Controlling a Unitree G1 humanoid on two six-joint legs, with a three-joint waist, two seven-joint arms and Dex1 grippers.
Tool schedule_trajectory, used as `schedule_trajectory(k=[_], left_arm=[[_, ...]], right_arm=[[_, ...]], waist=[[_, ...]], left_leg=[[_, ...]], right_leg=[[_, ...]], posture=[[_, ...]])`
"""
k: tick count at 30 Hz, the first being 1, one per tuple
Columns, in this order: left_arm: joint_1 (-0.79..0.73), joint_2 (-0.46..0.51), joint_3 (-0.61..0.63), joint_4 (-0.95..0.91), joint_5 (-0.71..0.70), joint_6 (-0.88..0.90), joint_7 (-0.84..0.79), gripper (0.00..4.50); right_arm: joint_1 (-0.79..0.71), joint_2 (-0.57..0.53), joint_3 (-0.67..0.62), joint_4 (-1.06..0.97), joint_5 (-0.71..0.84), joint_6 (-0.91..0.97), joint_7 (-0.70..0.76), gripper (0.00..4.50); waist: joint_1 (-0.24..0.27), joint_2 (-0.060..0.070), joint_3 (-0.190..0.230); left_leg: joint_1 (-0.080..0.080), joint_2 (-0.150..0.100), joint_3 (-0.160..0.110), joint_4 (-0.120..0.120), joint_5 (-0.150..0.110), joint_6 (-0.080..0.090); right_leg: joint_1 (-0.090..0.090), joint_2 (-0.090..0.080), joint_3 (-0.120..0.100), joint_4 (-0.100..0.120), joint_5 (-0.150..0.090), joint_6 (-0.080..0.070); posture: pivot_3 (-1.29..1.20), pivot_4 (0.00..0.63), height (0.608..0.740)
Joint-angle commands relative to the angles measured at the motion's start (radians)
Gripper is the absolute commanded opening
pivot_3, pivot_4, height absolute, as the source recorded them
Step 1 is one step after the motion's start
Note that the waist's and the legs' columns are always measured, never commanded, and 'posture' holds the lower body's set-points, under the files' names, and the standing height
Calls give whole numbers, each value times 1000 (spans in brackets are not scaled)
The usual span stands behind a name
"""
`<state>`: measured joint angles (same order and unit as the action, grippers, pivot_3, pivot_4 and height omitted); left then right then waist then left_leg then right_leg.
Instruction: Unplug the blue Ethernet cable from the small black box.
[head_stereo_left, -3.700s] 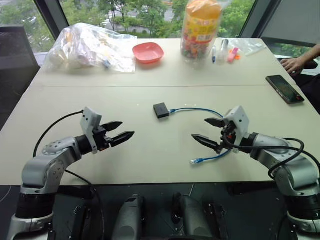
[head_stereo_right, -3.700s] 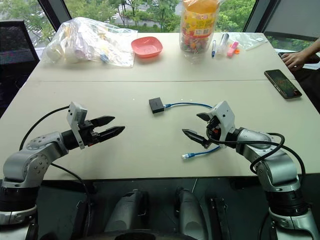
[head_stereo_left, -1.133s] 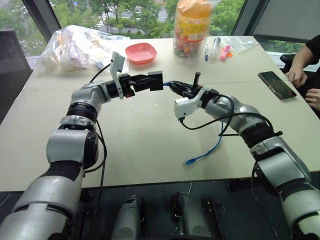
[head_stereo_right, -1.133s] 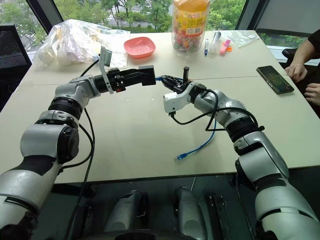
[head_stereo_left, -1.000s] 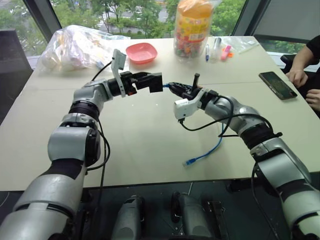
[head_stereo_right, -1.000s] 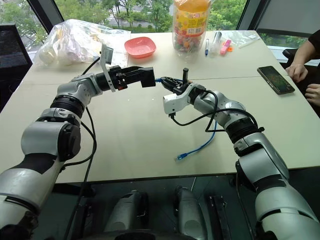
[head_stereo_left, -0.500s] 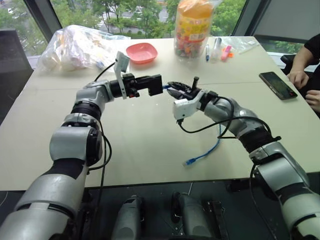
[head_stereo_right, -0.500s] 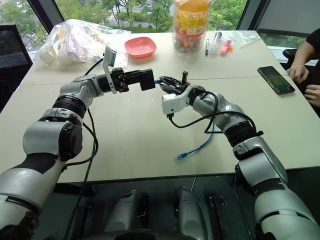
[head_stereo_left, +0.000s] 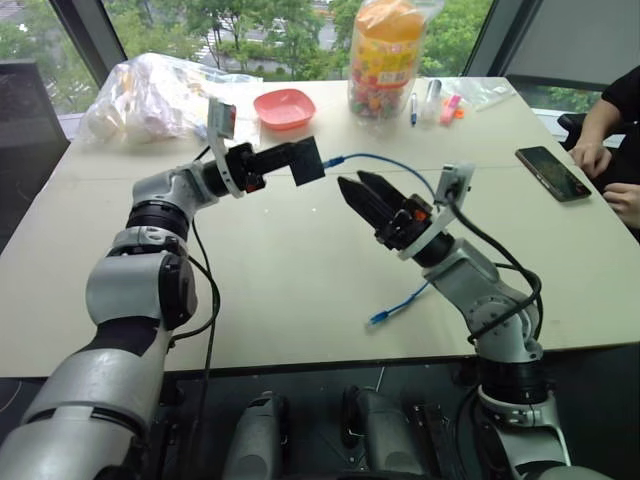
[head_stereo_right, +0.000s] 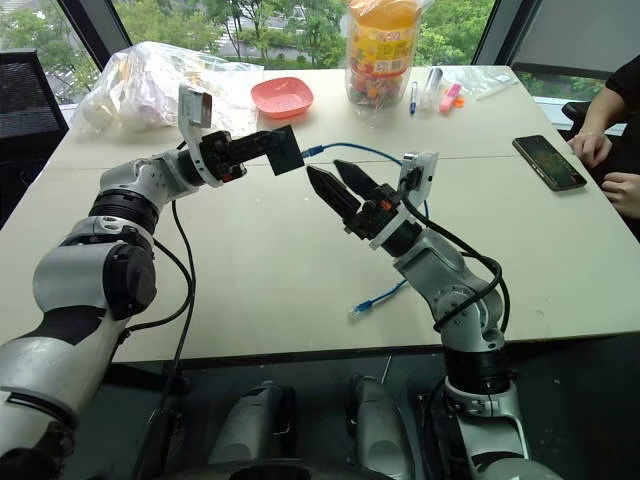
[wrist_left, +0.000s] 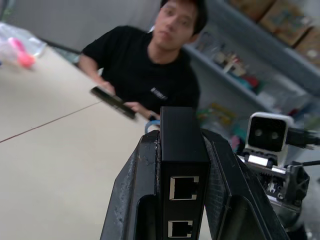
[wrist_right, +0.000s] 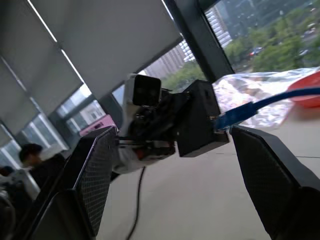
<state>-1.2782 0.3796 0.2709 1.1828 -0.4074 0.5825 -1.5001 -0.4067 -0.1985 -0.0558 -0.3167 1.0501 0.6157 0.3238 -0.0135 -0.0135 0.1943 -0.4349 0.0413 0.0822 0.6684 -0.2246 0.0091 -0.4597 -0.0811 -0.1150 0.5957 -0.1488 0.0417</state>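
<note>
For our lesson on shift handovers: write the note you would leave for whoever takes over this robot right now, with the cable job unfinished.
Left gripper: shut on the small black box, held up above the table.
Right gripper: open, holding nothing, fingers just short of the cable near the box.
Blue cable: one plug is in the box's edge, the cord arches over behind the right arm, and the free plug lies near the table's front edge.
Done: box lifted and steadied.
Left: grip the cable at the plug and pull it out of the box.
</note>
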Motion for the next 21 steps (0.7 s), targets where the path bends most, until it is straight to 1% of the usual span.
schedule_trajectory(k=[1, 5, 6, 10, 21], left_arm=[[10, -10, 18, -101, -60, 90, -43, 497], [50, -28, -4, -190, -89, 168, -59, 497], [59, -31, -7, -209, -95, 183, -60, 497], [103, -45, -37, -288, -103, 221, -67, 497], [123, -44, -33, -326, -136, 237, -28, 497]], right_arm=[[-16, 37, -6, -16, 11, 23, -67, 3782], [-25, 76, -2, -9, -7, 20, -91, 3782], [-29, 83, -2, -4, -15, 18, -93, 3782], [-48, 93, -15, 20, -36, 8, -86, 3782], [-52, 100, -41, 30, -46, 5, -64, 3782]], waist=[[1, 0, 0], [1, 0, 0], [1, 0, 0], [1, 0, 0], [1, 0, 0]], left_leg=[[0, 0, 0, 0, 0, 0], [-1, -1, 2, -1, 0, 0], [-2, -1, 2, -1, 0, 0], [-5, -2, 2, -1, 0, 1], [-5, -2, 1, -1, 0, 1]], right_leg=[[0, 0, 0, 0, 0, 0], [-1, 0, 1, 0, 0, 1], [-2, 0, 1, 0, 2, 3], [-5, 0, 1, 1, 2, 4], [-5, 0, 1, 1, 2, 4]], posture=[[0, 150, 740], [0, 150, 740], [0, 150, 740], [0, 150, 740], [0, 150, 740]])
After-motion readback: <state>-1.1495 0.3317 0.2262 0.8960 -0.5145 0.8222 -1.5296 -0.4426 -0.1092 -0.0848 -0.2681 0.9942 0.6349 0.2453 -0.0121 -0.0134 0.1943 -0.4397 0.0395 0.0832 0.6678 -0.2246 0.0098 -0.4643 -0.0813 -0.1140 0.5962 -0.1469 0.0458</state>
